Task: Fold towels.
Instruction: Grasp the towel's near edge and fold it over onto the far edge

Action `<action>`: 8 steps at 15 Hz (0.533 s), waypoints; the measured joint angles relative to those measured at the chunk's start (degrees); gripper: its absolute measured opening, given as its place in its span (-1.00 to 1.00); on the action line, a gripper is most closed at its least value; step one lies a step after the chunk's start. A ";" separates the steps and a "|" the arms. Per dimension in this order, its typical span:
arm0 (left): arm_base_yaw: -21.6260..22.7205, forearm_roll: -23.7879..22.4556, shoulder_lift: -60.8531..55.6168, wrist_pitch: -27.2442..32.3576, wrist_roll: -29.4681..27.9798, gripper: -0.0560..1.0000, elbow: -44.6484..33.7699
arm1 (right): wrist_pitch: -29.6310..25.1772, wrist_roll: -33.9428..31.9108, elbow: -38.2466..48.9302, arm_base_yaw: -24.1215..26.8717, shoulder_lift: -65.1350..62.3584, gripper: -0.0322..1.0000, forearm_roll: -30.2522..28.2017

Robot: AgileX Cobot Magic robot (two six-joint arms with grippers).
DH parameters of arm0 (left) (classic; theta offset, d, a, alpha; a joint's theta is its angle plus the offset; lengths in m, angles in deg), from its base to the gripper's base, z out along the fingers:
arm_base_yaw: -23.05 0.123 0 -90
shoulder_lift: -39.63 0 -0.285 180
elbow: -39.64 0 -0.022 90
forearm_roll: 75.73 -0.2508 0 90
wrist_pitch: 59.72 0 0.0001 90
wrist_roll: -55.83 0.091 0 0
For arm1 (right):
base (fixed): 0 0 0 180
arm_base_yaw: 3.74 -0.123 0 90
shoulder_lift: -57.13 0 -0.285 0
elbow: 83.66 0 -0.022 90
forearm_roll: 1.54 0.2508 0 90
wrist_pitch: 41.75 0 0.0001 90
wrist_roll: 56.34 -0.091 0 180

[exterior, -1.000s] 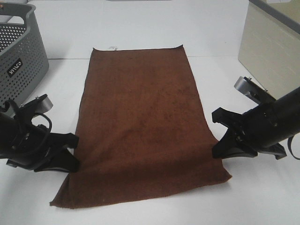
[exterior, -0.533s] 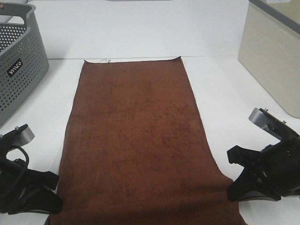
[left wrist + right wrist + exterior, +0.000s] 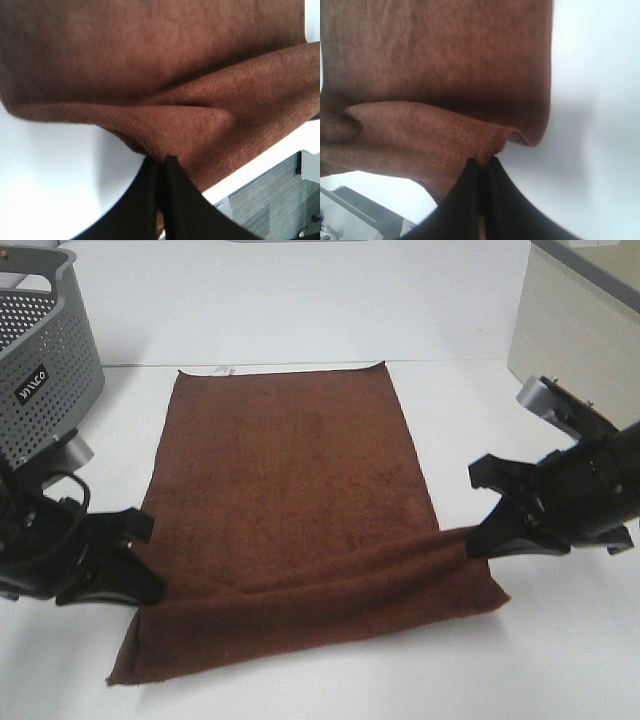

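The reddish-brown towel (image 3: 290, 470) lies lengthwise on the white table (image 3: 300, 300), its small white tag (image 3: 222, 370) at the far short edge. My left gripper (image 3: 140, 575) is shut on the towel's left side edge, and the left wrist view shows the black fingertips (image 3: 170, 167) pinching a gathered fold of the towel (image 3: 150, 60). My right gripper (image 3: 480, 540) is shut on the right side edge, with its fingertips (image 3: 490, 167) clamped on the hem of the towel (image 3: 435, 60). A raised ridge of cloth runs between the two grippers. A band of towel lies nearer than that ridge.
A grey perforated basket (image 3: 40, 360) stands at the back left, close to the left arm. A beige box (image 3: 580, 350) stands at the back right. The table's near edge and the floor beyond it (image 3: 270, 200) show in the left wrist view.
Both grippers have moved away from the camera, carrying the towel's near end with them. The far edge has stayed put. The cloth, stretched flat before, now bunches into a ridge between them.
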 joint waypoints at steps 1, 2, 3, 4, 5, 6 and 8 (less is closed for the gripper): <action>0.06 -4.13 1.26 0.74 -4.01 -0.88 3.90 | -1.43 -1.32 -4.47 0.00 2.69 -0.94 -1.03; 1.26 -10.14 4.24 3.21 -10.94 -0.88 11.17 | -2.58 -2.35 -8.19 0.00 5.16 -0.94 -1.72; 2.69 -13.41 6.47 4.70 -14.15 -0.88 15.81 | -3.95 -3.15 -13.01 0.00 7.96 -0.94 -2.41; 4.18 -15.36 8.54 6.47 -17.02 -0.88 20.34 | -5.56 -4.35 -17.48 0.00 10.43 -0.94 -2.92; 5.90 -16.44 10.43 7.96 -18.96 -0.88 25.27 | -7.10 -5.50 -22.52 0.00 12.95 -0.94 -3.84; 7.51 -17.02 12.49 9.28 -20.23 -0.88 29.51 | -8.54 -6.88 -27.62 0.00 15.70 -0.94 -4.81; 9.85 -17.13 16.50 10.49 -20.91 -0.88 37.64 | -10.43 -9.40 -37.01 0.00 21.03 -0.94 -7.10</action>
